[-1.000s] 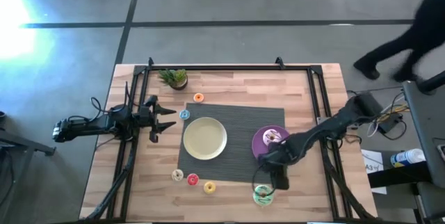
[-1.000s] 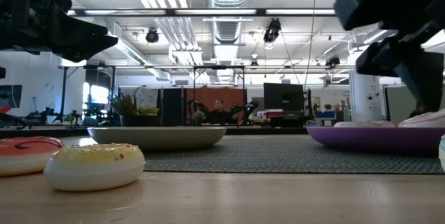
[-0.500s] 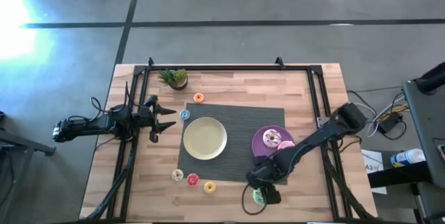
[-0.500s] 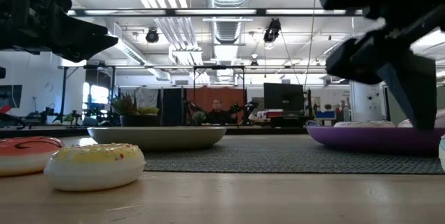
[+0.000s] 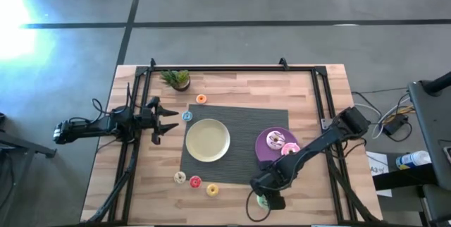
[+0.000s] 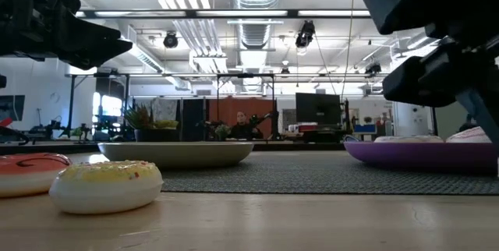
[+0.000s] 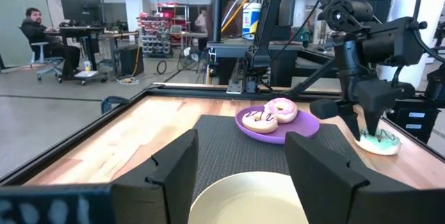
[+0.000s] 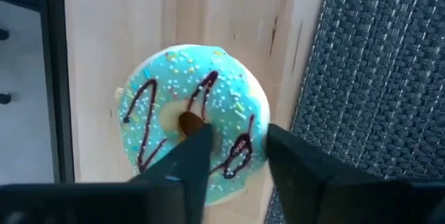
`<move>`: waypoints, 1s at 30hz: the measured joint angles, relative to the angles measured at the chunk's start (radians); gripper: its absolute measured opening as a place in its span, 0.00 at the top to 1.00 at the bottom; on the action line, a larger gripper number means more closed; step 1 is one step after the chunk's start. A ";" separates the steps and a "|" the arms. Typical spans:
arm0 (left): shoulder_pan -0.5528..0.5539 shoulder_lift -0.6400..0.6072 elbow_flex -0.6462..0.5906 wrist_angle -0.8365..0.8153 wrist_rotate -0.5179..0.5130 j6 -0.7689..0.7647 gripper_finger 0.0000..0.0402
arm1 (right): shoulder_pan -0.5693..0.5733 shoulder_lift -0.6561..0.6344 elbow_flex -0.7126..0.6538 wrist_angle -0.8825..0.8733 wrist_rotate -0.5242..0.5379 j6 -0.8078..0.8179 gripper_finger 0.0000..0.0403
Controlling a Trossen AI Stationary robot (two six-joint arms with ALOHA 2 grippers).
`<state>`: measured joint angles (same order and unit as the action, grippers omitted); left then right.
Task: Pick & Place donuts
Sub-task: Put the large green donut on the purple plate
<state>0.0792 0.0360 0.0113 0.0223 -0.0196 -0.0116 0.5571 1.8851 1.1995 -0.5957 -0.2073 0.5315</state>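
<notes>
The green donut (image 8: 191, 123), teal icing with brown squiggles, lies flat on the wood near the table's near edge (image 5: 262, 200). My right gripper (image 8: 236, 144) is open and points down over it, one finger in the hole and one outside the ring; it also shows from the left wrist view (image 7: 372, 116). The pink donut (image 5: 289, 149) and the white donut (image 5: 275, 140) with dark squiggles lie on the purple plate (image 5: 262, 144). Mini donuts rest on the wood: orange (image 5: 201, 99), blue (image 5: 187, 115), cream (image 5: 180, 178), red (image 5: 195, 182), yellow (image 5: 212, 189). My left gripper (image 5: 169, 120) waits open at the table's left. My right gripper comes at the green donut from above, pointing down. One fingertip (image 8: 198, 132) is in the hole and the other (image 8: 281, 144) is beyond the ring's outer edge, with that side of the ring (image 8: 240, 147) between them. Whether they touch the donut, I cannot tell.
The yellow plate (image 5: 208, 140) sits on the dark woven mat (image 5: 239, 118) at mid-table. A small potted plant (image 5: 176, 79) stands at the far left. Black frame rails (image 5: 324, 114) run along both sides of the table. A seated person shows in the room beyond (image 7: 42, 33).
My right gripper has moved from beside the purple plate toward the table's near edge and down onto the green donut, which it now covers in the high view. A person at the far right has walked out of view.
</notes>
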 joint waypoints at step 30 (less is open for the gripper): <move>0.000 0.000 0.000 0.000 0.000 0.000 0.53 | -0.182 -0.408 -0.258 -0.327 0.291 0.726 0.95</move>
<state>0.0792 0.0364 0.0113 0.0223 -0.0196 -0.0113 0.3749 1.4770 0.9419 -0.9223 0.0833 1.2570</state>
